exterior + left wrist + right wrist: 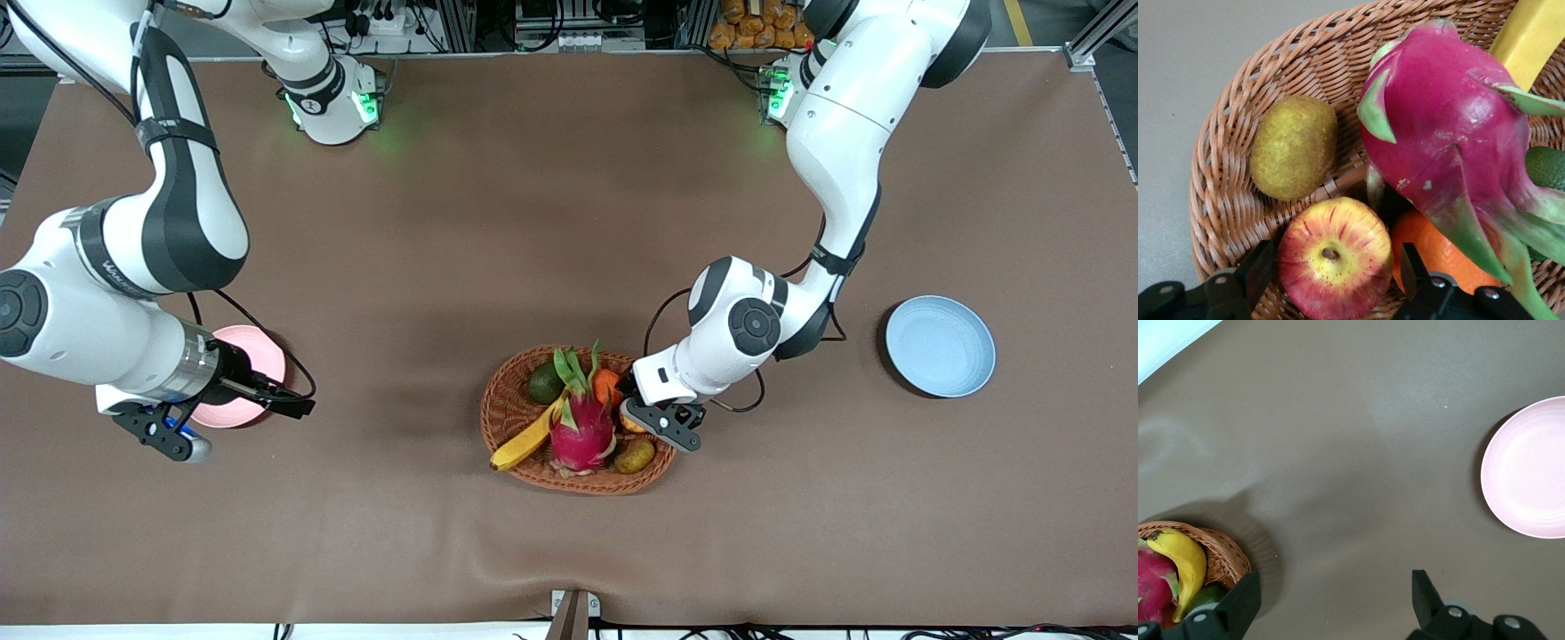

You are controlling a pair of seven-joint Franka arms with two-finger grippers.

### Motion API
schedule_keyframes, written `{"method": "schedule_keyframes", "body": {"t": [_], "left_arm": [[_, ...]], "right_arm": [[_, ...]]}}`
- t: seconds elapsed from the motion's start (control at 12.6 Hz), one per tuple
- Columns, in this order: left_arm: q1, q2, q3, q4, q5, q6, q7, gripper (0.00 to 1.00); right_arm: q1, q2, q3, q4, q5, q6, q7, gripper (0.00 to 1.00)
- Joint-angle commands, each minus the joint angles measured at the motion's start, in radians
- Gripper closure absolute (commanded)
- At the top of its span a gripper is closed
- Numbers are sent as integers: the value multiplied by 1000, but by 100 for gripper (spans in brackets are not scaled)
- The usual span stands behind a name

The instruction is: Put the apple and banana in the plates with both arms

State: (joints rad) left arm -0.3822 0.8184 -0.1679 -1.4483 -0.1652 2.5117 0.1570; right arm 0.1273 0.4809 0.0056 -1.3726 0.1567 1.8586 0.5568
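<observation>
We judge the task barely begun: neither fruit has left the wicker basket point(511, 404), and both plates look bare. Nearest the front camera, the banana point(526, 437) lies along the basket's rim toward the right arm's end, beside the dragon fruit point(581, 427). The apple point(1335, 257) sits in the basket next to a tangerine point(1438, 250) and a brownish-green fruit point(1293, 147). Our left gripper point(1335, 267) hangs low over the apple, fingers spread wide on either side of it and not yet closed on it. Our right gripper point(1331, 597) hovers near the pink plate point(262, 351), spread open and holding nothing. The blue plate point(941, 345) lies toward the left arm's end. Both picks and both placements remain
</observation>
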Motion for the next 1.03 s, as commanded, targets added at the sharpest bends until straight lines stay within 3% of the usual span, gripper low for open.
{"method": "schedule_keyframes", "body": {"t": [0.0, 0.32, 0.47, 0.55, 0.95], "left_arm": [[-6, 24, 2, 22, -27, 19, 45, 14], [-4, 33, 4, 20, -27, 27, 58, 17], [-4, 31, 4, 22, -27, 27, 59, 46], [-1, 27, 4, 22, -27, 27, 61, 52], [8, -42, 2, 19, -30, -20, 52, 53]], "right_arm": [[-20, -8, 5, 9, 23, -7, -6, 0], [1, -7, 8, 17, 18, 31, 5, 0], [41, 1, 8, 17, 15, 105, 70, 0], [46, 10, 8, 15, 18, 138, 124, 0], [90, 88, 5, 38, 9, 240, 170, 0]]}}
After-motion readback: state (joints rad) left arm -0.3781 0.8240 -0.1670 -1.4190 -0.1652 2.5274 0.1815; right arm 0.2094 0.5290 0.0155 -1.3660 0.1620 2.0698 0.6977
